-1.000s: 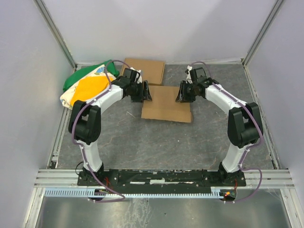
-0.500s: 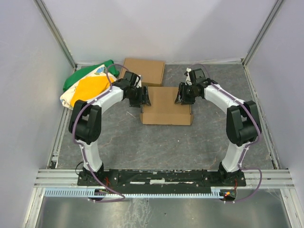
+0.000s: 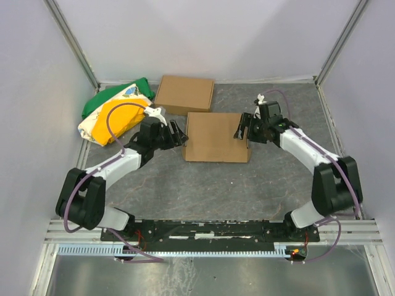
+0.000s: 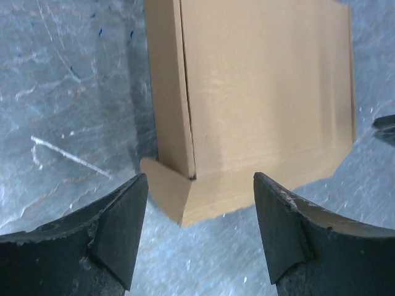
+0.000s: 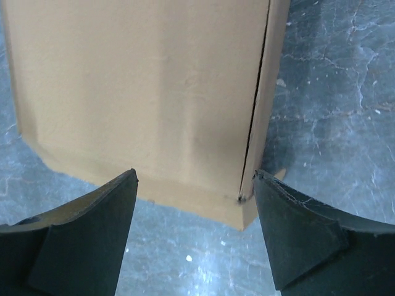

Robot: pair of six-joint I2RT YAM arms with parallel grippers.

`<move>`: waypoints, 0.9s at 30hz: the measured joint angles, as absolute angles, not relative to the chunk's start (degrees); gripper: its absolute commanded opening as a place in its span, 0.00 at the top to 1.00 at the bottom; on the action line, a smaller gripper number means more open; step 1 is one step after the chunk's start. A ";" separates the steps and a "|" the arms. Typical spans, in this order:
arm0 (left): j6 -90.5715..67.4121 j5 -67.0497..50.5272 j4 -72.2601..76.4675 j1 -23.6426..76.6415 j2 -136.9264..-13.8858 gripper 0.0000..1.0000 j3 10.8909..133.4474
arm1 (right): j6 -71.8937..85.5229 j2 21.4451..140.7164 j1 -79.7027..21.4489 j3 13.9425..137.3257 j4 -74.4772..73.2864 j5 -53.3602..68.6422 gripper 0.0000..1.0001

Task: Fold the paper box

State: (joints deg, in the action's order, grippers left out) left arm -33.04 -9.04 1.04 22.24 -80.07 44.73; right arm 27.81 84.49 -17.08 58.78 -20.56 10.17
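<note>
The paper box (image 3: 217,137) lies closed and flat on the grey table, a shallow brown cardboard mailer. My left gripper (image 3: 180,134) is open and empty just left of it. In the left wrist view the box (image 4: 259,92) lies ahead of the jaws and a small rounded tab (image 4: 165,185) sticks out at its near corner. My right gripper (image 3: 242,128) is open and empty at the box's right edge. In the right wrist view the box (image 5: 142,92) lies ahead, with a slit along its side wall (image 5: 265,105).
A second ready-made brown box (image 3: 184,94) lies behind the paper box near the back wall. A green, yellow and white bag (image 3: 114,111) lies at the back left. Metal frame rails (image 3: 213,230) run along the near edge.
Both grippers have drawn back from the box's sides, the left arm swinging down and left, the right arm moving right. The box has settled closed and flat.
</note>
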 measured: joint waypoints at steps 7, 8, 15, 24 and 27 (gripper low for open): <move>-35.07 -8.03 11.70 22.22 -84.47 0.22 44.03 | 29.17 92.68 -15.77 57.25 -15.70 10.41 0.14; -35.14 -8.01 13.23 22.22 -84.47 0.22 43.51 | 29.47 91.81 -15.64 55.61 -14.87 10.39 0.14; -37.19 -8.71 22.31 22.24 -84.62 0.21 37.50 | 29.78 87.15 -15.57 48.40 -10.94 11.07 0.12; -39.16 -11.35 29.02 23.51 -88.36 0.21 34.76 | 29.04 86.80 -15.57 46.28 -8.80 15.42 0.12; -39.44 -12.91 29.30 24.75 -90.02 0.22 34.76 | 28.73 86.96 -15.57 46.26 -8.60 17.06 0.13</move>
